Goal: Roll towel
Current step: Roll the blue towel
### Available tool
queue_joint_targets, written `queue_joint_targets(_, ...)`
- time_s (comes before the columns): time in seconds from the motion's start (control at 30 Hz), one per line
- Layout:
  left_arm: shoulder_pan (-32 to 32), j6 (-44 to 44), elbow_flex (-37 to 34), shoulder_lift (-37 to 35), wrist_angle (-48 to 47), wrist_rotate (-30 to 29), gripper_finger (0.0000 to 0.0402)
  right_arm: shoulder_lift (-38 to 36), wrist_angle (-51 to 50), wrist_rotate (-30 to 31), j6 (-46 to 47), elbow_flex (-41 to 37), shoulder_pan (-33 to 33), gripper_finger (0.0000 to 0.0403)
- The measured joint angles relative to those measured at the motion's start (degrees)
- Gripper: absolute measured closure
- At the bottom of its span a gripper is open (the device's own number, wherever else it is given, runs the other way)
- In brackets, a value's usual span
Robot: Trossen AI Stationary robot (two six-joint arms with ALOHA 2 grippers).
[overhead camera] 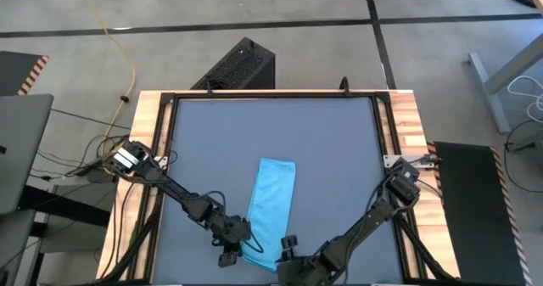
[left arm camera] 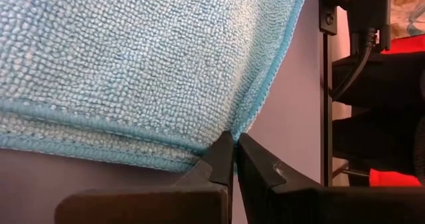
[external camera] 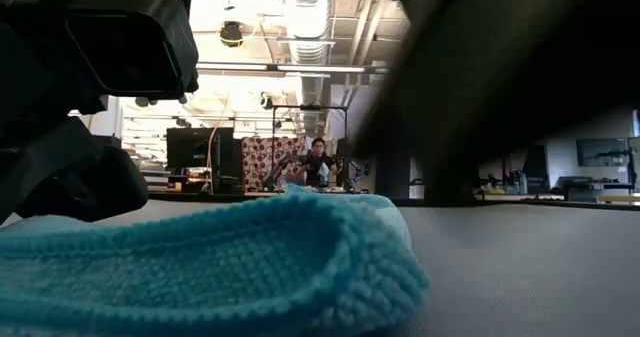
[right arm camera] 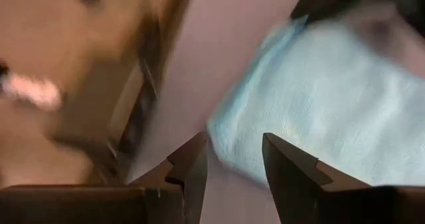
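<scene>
I see 2 dark, slender, multi-jointed arms with black cables looped along their links. The left arm (overhead camera: 170,188) has a white-labelled base block. Each tool ends in 2 black, angular, wedge-shaped fingers (left arm camera: 219,159) with matte surfaces.

Overhead, table-level and both close wrist views all share the towel (overhead camera: 272,203).

Even overhead daylight, soft shadows; low view backlit by ceiling lamps (external camera: 232,32); right wrist view heavily motion-blurred.
</scene>
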Motion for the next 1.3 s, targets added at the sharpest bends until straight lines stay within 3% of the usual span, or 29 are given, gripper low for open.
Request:
queue_joint_targets(0.6,-0.1,0.9,0.0,0.0,-0.2,-0.4,0.0401,1.9,-0.8,-2.0,-7.5,-0.1,-1.1,0.0234)
queue_joint_targets(0.87,-0.2,1.4,0.1,0.0,-0.5,-0.2,0.0401,3.6,3.6,-1.9,-10.9,0.0,-1.0,0.0241)
queue_joint_targets(1.1,-0.1,1.5,0.1,0.0,-0.6,0.2,0.0401,3.6,3.7,-1.8,-6.0,0.0,-1.0,0.0315)
queue_joint_targets(1.3,-0.1,1.5,0.1,0.0,-0.5,1.9,0.0401,3.6,3.5,-1.8,4.8,0.0,-1.1,0.0388)
